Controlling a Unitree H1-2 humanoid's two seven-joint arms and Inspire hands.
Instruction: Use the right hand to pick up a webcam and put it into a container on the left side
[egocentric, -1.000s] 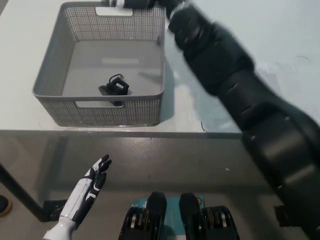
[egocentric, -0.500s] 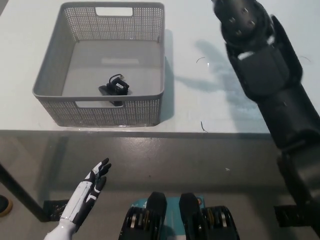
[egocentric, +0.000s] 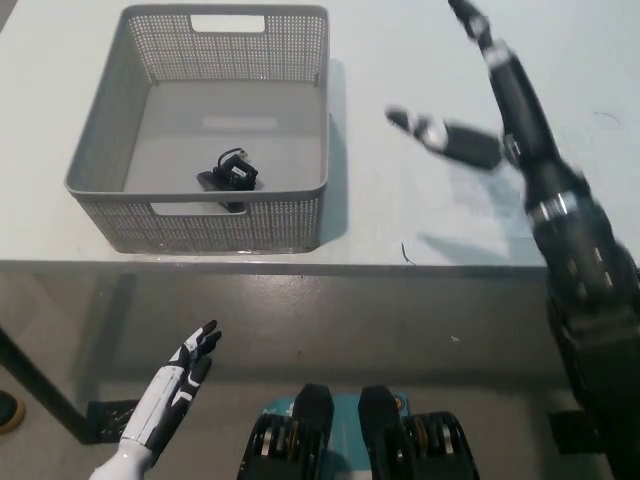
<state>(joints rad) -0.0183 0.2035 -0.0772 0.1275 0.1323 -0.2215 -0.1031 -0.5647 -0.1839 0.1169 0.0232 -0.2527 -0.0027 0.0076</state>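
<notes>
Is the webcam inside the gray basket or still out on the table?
Inside. The webcam lies on the basket's floor near its front wall; the right hand is open and empty.

I look down on a white table (egocentric: 420, 215) under bright, even light. Past its near edge lies a grey floor (egocentric: 330, 320), dimmer and faintly scuffed.

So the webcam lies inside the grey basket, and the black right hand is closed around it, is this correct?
Not quite. The webcam does lie inside the grey basket, but the head view shows the black right hand open above the table, to the basket's right, holding nothing.
</notes>
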